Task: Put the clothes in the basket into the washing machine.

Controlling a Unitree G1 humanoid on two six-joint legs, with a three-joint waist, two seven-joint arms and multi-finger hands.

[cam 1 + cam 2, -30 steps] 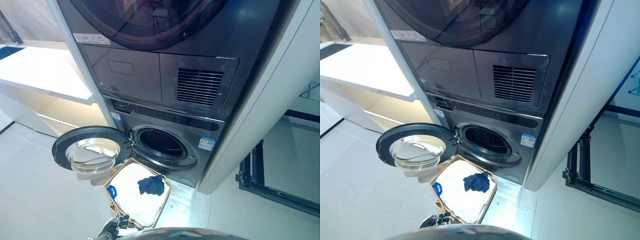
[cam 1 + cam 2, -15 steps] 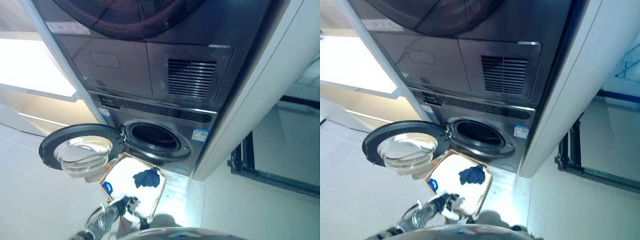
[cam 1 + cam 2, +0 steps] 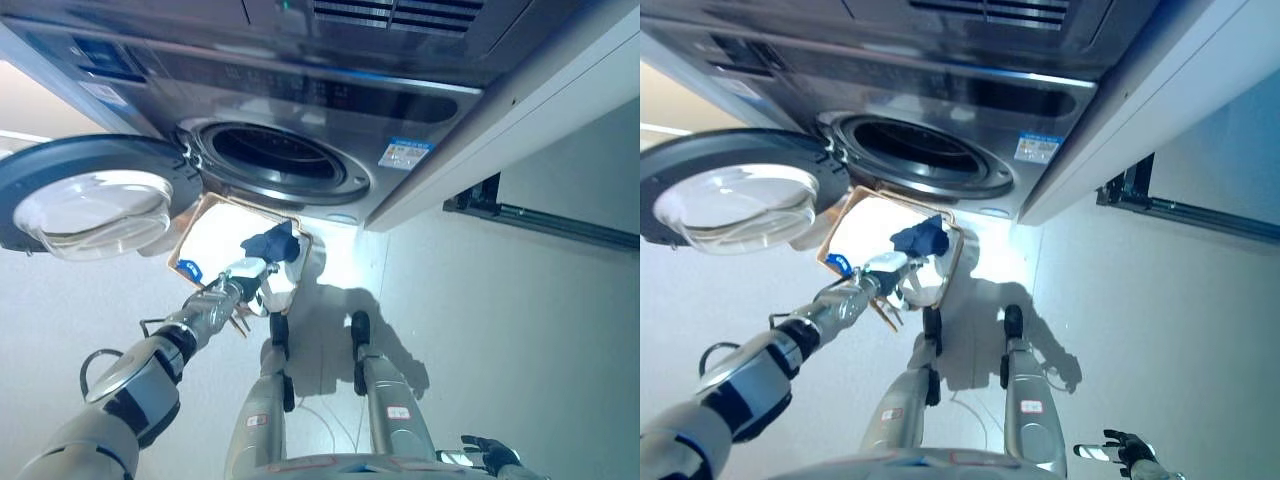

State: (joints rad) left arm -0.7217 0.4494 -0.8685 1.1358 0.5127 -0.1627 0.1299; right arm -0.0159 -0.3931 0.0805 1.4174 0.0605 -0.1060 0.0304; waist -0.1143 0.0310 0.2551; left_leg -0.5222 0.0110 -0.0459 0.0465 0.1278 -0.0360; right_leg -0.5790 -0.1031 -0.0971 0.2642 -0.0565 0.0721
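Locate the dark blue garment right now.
The dark blue garment lies on white laundry at the far end of the basket, on the floor just below the washing machine's open drum, right beyond the left hand.

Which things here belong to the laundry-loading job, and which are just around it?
Job:
- tan rectangular basket
- dark blue garment on white laundry
- grey washing machine drum opening
- its open round glass door
- left hand reaching over the basket

Around:
- black metal frame
- right hand, idle
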